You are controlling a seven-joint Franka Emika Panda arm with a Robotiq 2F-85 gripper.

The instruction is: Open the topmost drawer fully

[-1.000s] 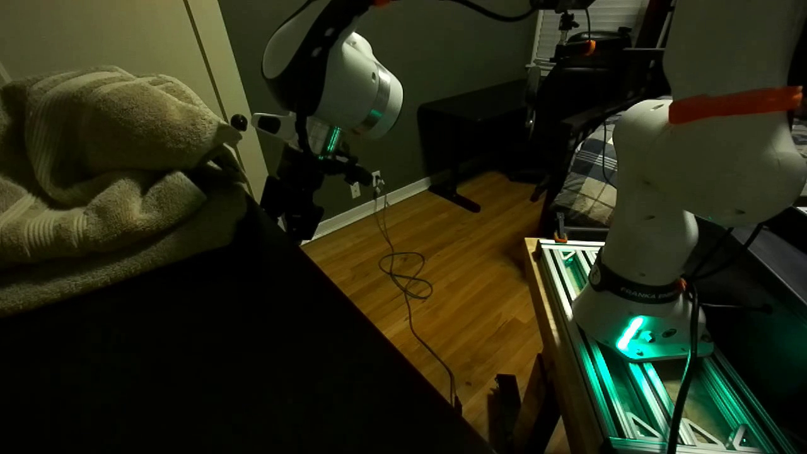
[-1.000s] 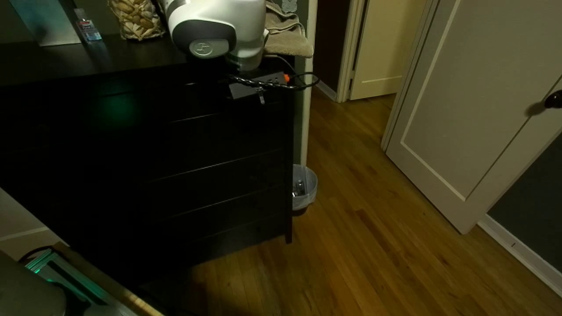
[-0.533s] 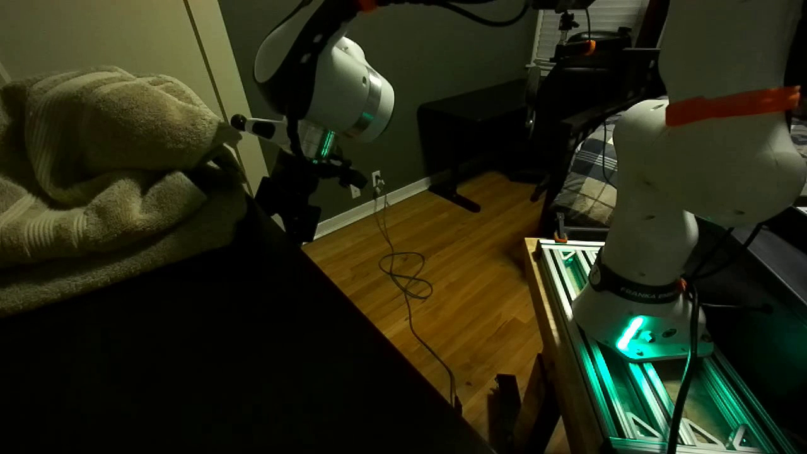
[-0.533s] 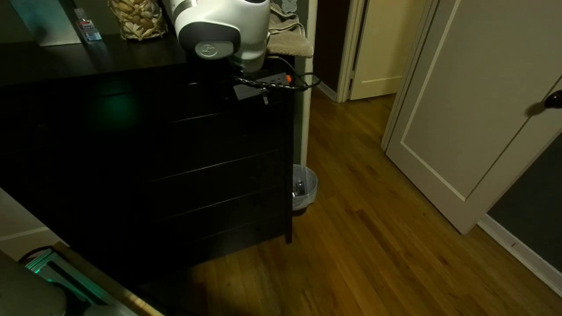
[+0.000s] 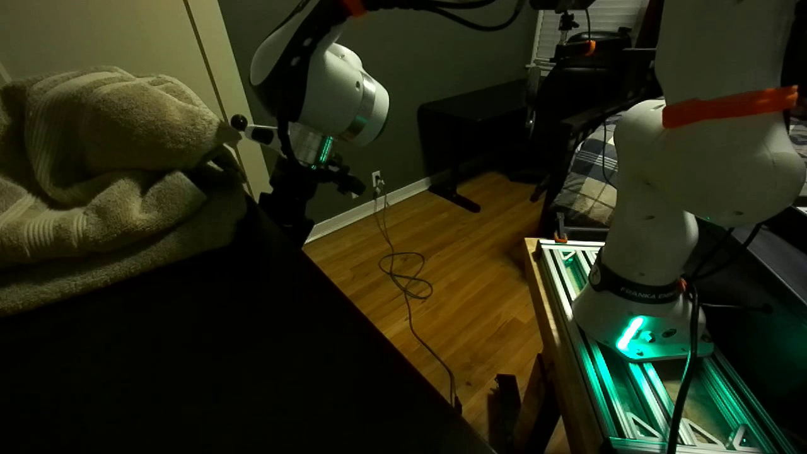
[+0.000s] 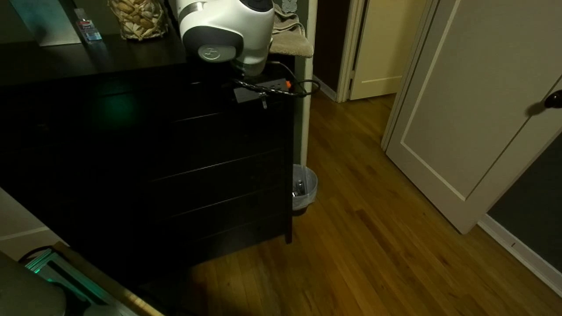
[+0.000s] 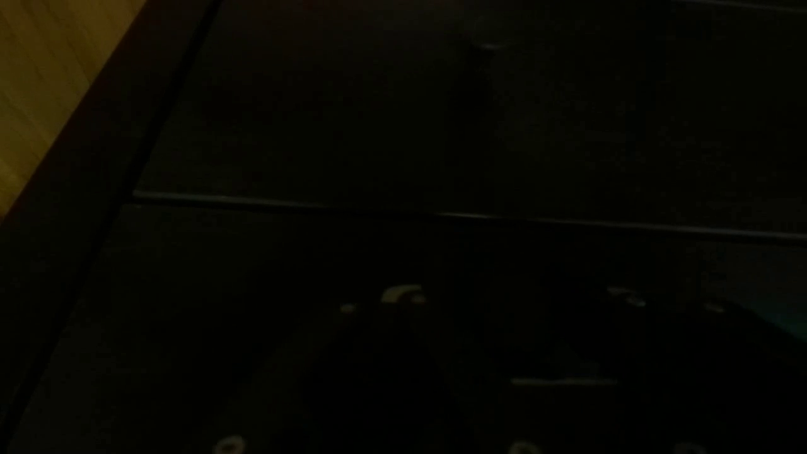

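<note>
The topmost drawer (image 6: 206, 100) is a dark front just under the top of the black dresser (image 6: 219, 184) in an exterior view. It looks flush, and no pale inside shows. My gripper (image 5: 290, 226) points down beside the dresser's front edge in an exterior view. In the wrist view it (image 7: 514, 295) comes in from the bottom, very dark, and its fingers stand apart with nothing visible between them. A drawer front (image 7: 189, 271) lies behind it; it appears to be the top one. A faint knob (image 7: 492, 39) shows on the front across the seam. Contact is too dark to tell.
A rumpled beige towel (image 5: 113, 164) lies on the dresser top. A jar of shells (image 6: 139, 19) and a sanitizer bottle (image 6: 89, 30) stand there too. A lined bin (image 6: 304, 188) stands beside the dresser. A cable (image 5: 406, 277) lies on the wooden floor.
The arm's wrist and gripper have moved slightly down and along the dresser front, leftward in one view and rightward in the opposite view. The drawer shows no visible movement.
</note>
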